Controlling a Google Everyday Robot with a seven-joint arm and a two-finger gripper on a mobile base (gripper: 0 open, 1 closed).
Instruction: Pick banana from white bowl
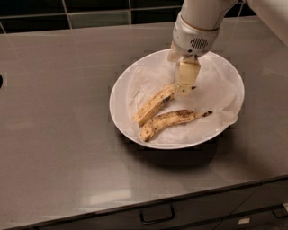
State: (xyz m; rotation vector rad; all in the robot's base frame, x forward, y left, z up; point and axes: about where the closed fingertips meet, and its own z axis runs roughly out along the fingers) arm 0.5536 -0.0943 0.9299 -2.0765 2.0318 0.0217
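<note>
Pointing down, my gripper (184,92) hangs over the white bowl (112,101); it is open. Nearest lies a spottier banana (168,120), then the banana (155,104), its far end right at my gripper.

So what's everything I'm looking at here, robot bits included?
counter: one, grey, across most of the view
white bowl: one, white, on the counter
paper: one crumpled sheet, white, lining the bowl
banana: one, yellow, brown-flecked, straighter, in the bowl
curved banana: one, yellow, heavily speckled, beside it, nearer the camera
tiles: several, dark, behind the counter
drawer handle: one, dark, bottom edge
arm: one, white, top right
gripper: one, pale yellow, at the straighter banana's upper end
</note>
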